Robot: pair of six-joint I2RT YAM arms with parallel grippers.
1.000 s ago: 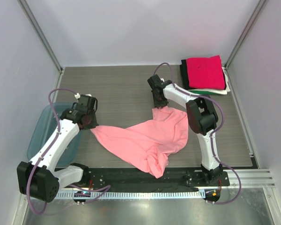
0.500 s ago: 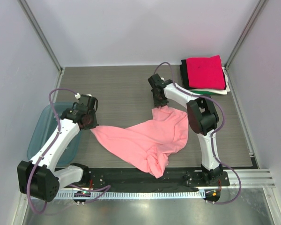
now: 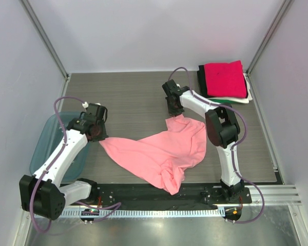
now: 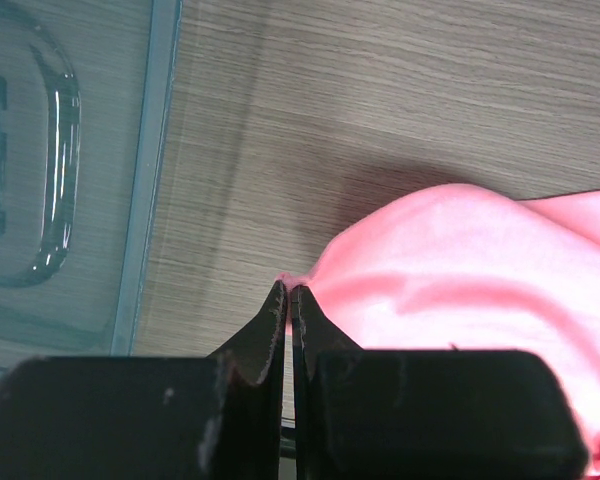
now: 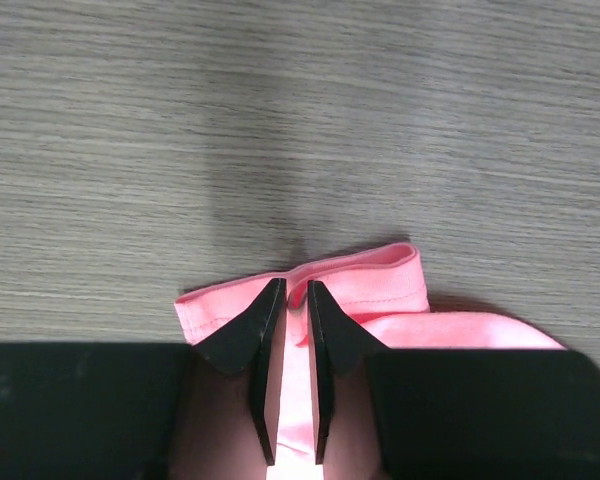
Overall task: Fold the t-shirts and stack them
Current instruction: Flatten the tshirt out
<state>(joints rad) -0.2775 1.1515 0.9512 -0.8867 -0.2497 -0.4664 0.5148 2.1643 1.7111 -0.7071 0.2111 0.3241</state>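
Note:
A salmon-pink t-shirt [image 3: 161, 151] lies rumpled and stretched across the table's middle. My left gripper [image 3: 99, 138] is shut on its left corner [image 4: 305, 280], well above the wood. My right gripper [image 3: 173, 117] is shut on a folded hem at its upper right edge [image 5: 360, 280], with cloth pinched between the jaws. A stack of folded shirts stands at the back right: a magenta-red one [image 3: 225, 78] on top, black, white and green edges [image 3: 231, 100] under it.
A translucent blue plastic bin [image 3: 46, 146] sits at the left edge, also in the left wrist view [image 4: 60, 170]. White walls with metal posts enclose the table. A black rail [image 3: 143, 192] runs along the near edge.
The right gripper has hardly moved. The left arm has not moved.

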